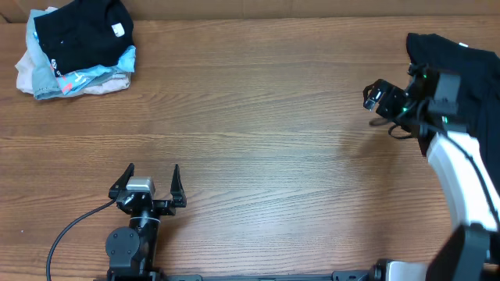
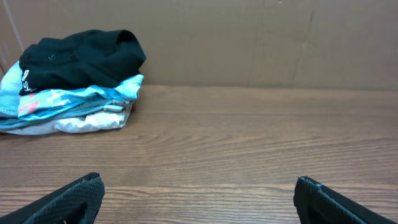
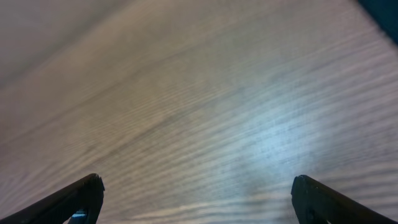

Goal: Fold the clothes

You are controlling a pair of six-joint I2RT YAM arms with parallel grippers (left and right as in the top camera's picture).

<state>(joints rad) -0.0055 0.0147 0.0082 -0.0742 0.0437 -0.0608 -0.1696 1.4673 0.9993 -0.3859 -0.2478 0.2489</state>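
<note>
Far left, back corner of the surface (image 1: 266,148): a soft, lumpy pile of clothes (image 1: 74,51). A black garment (image 1: 82,30) lies on top, matte, with a small white tag. Under it is a light blue garment (image 2: 74,98) with pink print, then a cream one (image 2: 87,121) at the bottom, its edges crumpled. The pile is stacked loosely, not square.

The surface is brown wood-grain laminate, smooth, with grain running left to right. A plain tan wall (image 2: 261,43) stands behind it.

Left hand (image 1: 153,168) sits near the front edge, well apart from the pile. Its fingers (image 2: 74,199) are spread wide, dark with ribbed pads, and nothing is between them. A black cable (image 1: 66,234) curves off the arm base.

Right hand (image 3: 196,182) is at the right side, over bare wood. Its fingers (image 3: 78,198) are also spread wide and grip nothing. The right wrist view is blurred and shows only streaky grain and a bit of dark cloth at the top right corner.

Just right of that hand, at the far right edge, is a black cloth (image 1: 473,74), dark and spread out flat, partly hidden by the white arm (image 1: 461,176). Whether the hand touches it can't be told.
</note>
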